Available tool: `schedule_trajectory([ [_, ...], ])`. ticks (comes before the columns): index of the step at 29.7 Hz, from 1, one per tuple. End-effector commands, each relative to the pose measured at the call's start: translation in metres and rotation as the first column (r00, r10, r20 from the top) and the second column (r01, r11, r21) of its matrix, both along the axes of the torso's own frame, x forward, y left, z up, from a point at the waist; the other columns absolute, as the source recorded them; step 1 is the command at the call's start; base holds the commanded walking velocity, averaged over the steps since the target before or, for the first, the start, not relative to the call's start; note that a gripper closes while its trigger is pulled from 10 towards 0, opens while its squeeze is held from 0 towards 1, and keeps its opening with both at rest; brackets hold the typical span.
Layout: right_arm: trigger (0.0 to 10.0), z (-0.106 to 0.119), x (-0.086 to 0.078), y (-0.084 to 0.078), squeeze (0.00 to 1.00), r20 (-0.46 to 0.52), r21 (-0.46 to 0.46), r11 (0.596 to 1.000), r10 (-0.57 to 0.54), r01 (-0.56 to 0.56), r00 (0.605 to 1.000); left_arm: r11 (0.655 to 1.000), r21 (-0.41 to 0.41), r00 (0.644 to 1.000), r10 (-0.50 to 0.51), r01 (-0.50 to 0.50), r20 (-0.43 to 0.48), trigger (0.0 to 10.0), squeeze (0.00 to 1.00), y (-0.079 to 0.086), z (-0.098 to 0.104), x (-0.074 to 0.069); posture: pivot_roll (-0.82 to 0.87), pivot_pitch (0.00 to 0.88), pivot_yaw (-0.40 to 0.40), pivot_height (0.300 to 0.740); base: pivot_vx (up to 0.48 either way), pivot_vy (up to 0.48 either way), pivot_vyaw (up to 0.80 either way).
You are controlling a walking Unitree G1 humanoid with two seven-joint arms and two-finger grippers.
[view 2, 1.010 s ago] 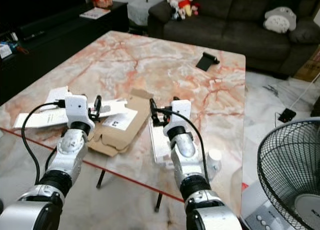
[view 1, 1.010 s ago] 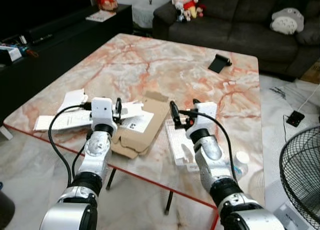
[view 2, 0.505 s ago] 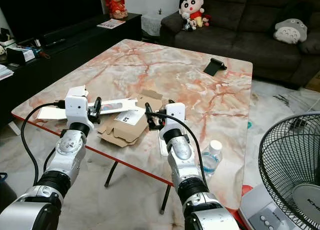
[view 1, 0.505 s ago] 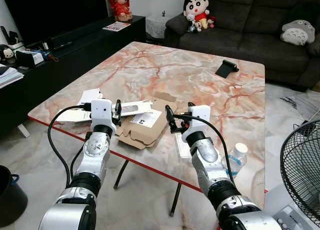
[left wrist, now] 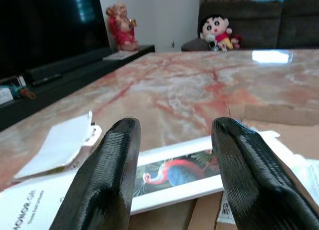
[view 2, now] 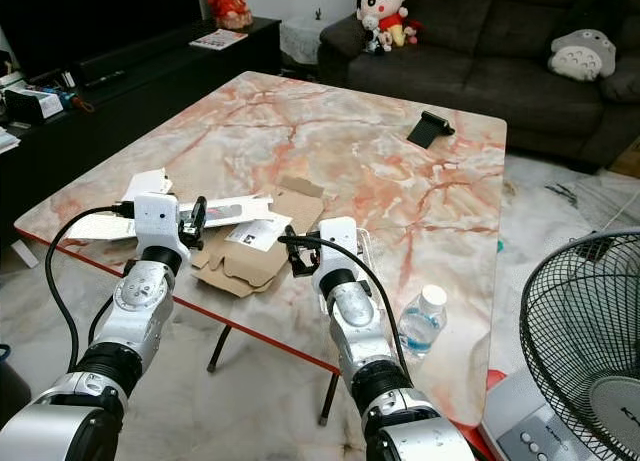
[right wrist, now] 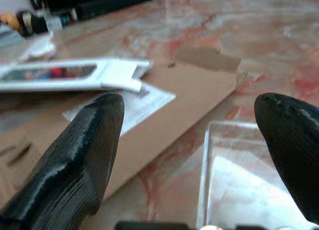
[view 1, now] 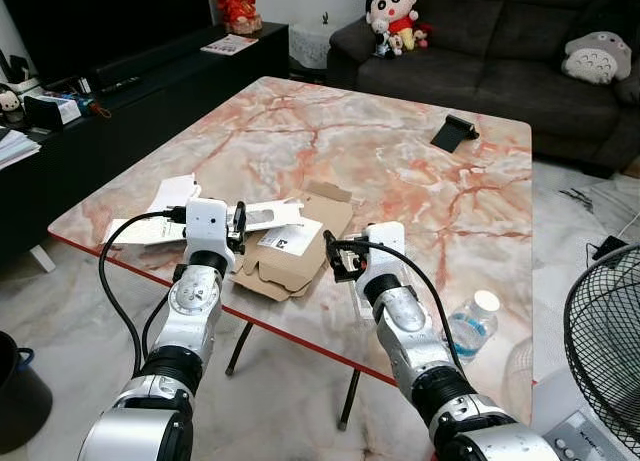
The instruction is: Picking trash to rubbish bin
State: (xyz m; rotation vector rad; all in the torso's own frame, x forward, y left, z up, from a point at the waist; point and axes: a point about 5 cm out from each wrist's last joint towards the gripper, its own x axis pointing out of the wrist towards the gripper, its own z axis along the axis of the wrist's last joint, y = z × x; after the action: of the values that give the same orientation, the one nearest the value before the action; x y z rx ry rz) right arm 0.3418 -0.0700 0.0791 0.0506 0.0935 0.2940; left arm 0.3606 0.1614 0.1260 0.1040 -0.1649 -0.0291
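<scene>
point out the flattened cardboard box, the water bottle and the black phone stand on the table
flattened cardboard box [view 1: 300, 256], left eye view, brown middle panel
water bottle [view 2: 420, 321], right eye view, clear body
black phone stand [view 1: 453, 134], left eye view, sloped face

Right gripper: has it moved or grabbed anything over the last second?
The right gripper has swung toward the robot's left, down to the left edge of the clear plastic tray, beside the flattened cardboard box. Its fingers stay open and hold nothing. The left gripper still hovers open over the white packet. Nothing on the table shifted.

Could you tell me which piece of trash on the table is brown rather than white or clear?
The flattened cardboard box, lying between the two grippers; the packaging beside it is white or clear.
</scene>
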Motion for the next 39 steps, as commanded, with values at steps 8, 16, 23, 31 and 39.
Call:
schedule_trajectory([
  [8, 10.0, -0.018, -0.004, 0.001, 0.00, -0.134, -0.102, 0.995, -0.023, 0.010, 0.991, 1.000, 0.004, 0.999, -0.017, 0.017, -0.043, 10.0, 0.00, -0.005, -0.009, -0.003, 0.00, 0.000, -0.029, 0.740, 0.000, 0.000, 0.00],
  [16, 10.0, -0.021, -0.004, -0.002, 0.00, -0.166, -0.125, 0.992, -0.049, 0.029, 0.985, 1.000, 0.001, 0.999, -0.011, 0.011, -0.044, 10.0, 0.00, -0.004, -0.008, -0.002, -0.01, 0.000, -0.029, 0.740, 0.000, 0.000, 0.00],
  [23, 10.0, -0.024, -0.004, -0.005, 0.00, -0.200, -0.161, 0.986, -0.081, 0.049, 0.977, 1.000, 0.001, 0.999, -0.014, 0.014, -0.049, 10.0, 0.00, -0.005, -0.008, -0.002, -0.01, 0.000, -0.027, 0.740, 0.000, 0.000, 0.00],
  [31, 10.0, -0.036, -0.008, -0.011, 0.00, -0.291, -0.156, 0.985, -0.123, 0.079, 0.949, 1.000, 0.006, 0.998, -0.024, 0.024, -0.056, 10.0, 0.00, -0.006, -0.009, -0.002, -0.01, 0.000, -0.023, 0.740, 0.000, 0.000, 0.00],
  [39, 10.0, -0.032, -0.006, -0.013, 0.00, -0.274, -0.137, 0.985, -0.136, 0.101, 0.952, 1.000, 0.000, 0.999, -0.028, 0.028, -0.046, 10.0, 0.00, -0.007, -0.006, -0.001, -0.01, 0.000, -0.023, 0.740, 0.000, 0.000, 0.00],
])
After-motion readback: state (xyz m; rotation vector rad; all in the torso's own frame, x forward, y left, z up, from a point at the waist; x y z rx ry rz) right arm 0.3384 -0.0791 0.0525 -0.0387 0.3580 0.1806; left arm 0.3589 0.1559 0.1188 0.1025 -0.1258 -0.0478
